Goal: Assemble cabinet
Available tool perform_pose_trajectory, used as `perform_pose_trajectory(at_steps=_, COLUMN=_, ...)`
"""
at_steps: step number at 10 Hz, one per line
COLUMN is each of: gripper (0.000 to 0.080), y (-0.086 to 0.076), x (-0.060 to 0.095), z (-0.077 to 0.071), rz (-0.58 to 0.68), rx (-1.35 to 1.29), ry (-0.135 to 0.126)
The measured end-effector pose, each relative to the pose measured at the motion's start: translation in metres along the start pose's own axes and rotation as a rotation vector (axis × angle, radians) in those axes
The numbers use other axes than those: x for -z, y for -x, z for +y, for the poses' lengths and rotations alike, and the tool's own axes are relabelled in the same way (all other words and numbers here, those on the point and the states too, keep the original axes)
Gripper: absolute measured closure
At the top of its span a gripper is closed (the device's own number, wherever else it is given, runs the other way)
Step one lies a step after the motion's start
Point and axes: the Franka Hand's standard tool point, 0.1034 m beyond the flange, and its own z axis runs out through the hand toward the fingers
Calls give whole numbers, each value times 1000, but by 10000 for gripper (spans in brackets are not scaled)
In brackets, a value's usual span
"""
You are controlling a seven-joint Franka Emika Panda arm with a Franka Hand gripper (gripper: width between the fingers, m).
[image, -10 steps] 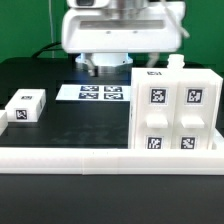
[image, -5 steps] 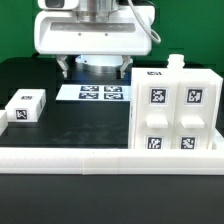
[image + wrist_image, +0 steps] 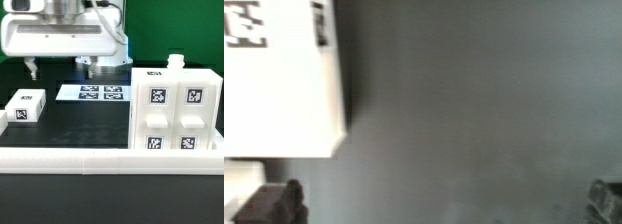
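Observation:
The cabinet (image 3: 175, 110) is a large white box with square tagged panels, standing upright at the exterior view's right with a small knob on top. A small white tagged block (image 3: 27, 105) lies at the exterior view's left. It fills one corner of the wrist view (image 3: 278, 80). My gripper (image 3: 59, 70) hangs above the table at the back, between the block and the marker board, well apart from the cabinet. It is open wide and empty; its dark fingertips (image 3: 269, 205) show at the wrist view's edges with only dark table between them.
The marker board (image 3: 100, 93) lies flat at the back centre. A long white rail (image 3: 90, 157) runs along the front edge of the black table, in front of the cabinet and the block.
The arm and gripper have moved steadily toward the exterior view's left, from above the marker board to nearer the small block. The cabinet and the block have not moved.

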Motion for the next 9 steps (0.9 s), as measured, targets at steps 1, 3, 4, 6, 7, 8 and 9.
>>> perform_pose_trajectory(at_steps=1, gripper=2, y=4, x=-2, z=11, rz=-4, rx=21, ry=0)
perform_pose_trajectory(at_steps=3, gripper=2, y=10, x=-4, z=29, rz=-8, rx=47, ry=-2)
perform_pose_trajectory(at_steps=4, gripper=2, y=11, x=-5, z=40, rz=-6, rx=48, ry=1)
perform_pose_trajectory(at_steps=6, gripper=2, y=17, x=-9, z=53, rz=-16, rx=61, ry=3)
perform_pose_trajectory(at_steps=7, gripper=2, y=19, x=-13, z=60, rz=-21, rx=61, ry=4)
perform_pose_trajectory(at_steps=8, gripper=2, y=20, x=-15, z=60, rz=-26, rx=61, ry=4)
perform_pose_trajectory(at_steps=9, gripper=2, y=23, x=-20, z=60, rz=-34, rx=61, ry=3)
